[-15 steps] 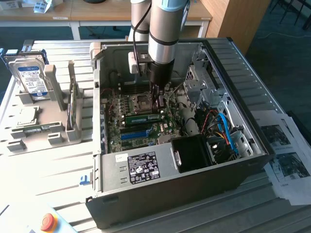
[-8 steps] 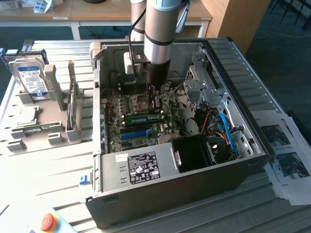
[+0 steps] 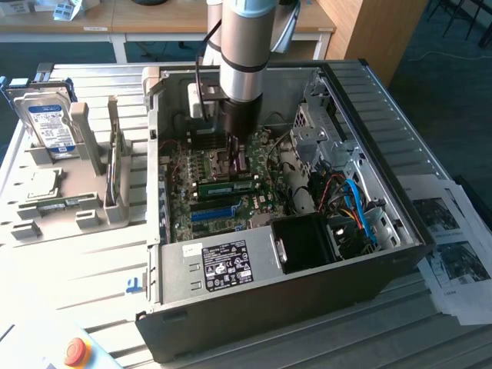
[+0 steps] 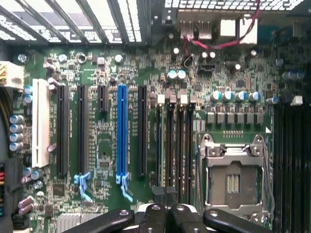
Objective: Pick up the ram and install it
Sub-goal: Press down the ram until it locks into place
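claw (image 4: 165,213): clenched tight, empty, tips down by the memory slots (image 4: 175,145) | ram (image 3: 227,187): lying seated on the motherboard (image 3: 192,207), just in front of the claw | case (image 3: 254,296): open

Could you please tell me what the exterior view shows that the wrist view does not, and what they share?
Exterior only: the open computer case on the table, a hard drive standing in a grey holder, printed papers, and a ram stick lying in the board. Wrist only: a close look at the blue slot and empty processor socket. Both: the green motherboard and the gripper.
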Robot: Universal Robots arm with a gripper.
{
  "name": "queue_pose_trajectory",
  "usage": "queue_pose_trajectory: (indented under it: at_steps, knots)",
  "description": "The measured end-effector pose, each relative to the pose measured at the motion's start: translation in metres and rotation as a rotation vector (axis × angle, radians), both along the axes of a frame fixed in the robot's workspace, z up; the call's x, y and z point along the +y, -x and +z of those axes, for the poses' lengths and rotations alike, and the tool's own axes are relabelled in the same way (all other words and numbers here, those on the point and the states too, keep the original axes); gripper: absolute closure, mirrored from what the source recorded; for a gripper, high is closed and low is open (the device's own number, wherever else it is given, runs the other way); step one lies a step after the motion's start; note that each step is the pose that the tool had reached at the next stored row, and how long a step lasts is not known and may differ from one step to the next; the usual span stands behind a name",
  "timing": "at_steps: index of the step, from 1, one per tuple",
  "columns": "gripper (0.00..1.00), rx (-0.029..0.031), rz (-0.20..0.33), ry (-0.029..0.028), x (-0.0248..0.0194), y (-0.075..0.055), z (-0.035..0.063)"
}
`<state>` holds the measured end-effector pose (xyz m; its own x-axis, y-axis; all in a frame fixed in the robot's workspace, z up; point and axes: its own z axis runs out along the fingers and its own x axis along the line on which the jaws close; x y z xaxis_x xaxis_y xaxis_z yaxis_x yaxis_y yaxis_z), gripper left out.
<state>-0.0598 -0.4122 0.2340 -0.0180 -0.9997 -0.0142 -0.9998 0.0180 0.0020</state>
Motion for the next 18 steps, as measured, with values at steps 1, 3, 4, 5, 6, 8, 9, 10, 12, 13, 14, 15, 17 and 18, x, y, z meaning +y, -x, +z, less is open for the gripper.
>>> queue_pose_trajectory:
  at_steps: [1, 3, 4, 5, 6, 8, 9, 10, 12, 13, 14, 15, 17, 18]
  knots:
    - [0.90, -0.0003, 0.000, 0.0000, 0.0000, 0.002, 0.0000]
    - [0.90, -0.0009, 0.000, 0.0000, 0.0000, 0.005, 0.0000]
    - [0.90, -0.0012, 0.000, 0.0000, 0.0000, 0.006, 0.0000]
    - [0.90, -0.0015, 0.000, 0.0000, 0.0000, 0.008, 0.0000]
    - [0.90, -0.0018, 0.000, 0.0000, 0.0000, 0.010, 0.0000]
    - [0.90, -0.0026, 0.000, 0.0000, 0.0000, 0.013, 0.0000]
    - [0.90, -0.0029, 0.000, 0.0001, 0.0000, 0.015, 0.0000]
    - [0.90, -0.0033, 0.000, 0.0000, 0.0000, 0.017, 0.0000]
    - [0.90, -0.0042, 0.000, 0.0000, 0.0000, 0.021, 0.0000]
    - [0.90, -0.0047, 0.000, 0.0000, 0.0000, 0.023, 0.0000]
    - [0.90, -0.0049, 0.000, 0.0000, 0.0000, 0.024, 0.0000]
    - [0.90, -0.0051, 0.000, 0.0000, 0.0001, 0.025, 0.0000]
    - [0.90, -0.0051, 0.000, 0.0000, 0.0001, 0.025, 0.0000]
    - [0.90, -0.0051, 0.000, -0.0001, 0.0000, 0.025, 0.0000]
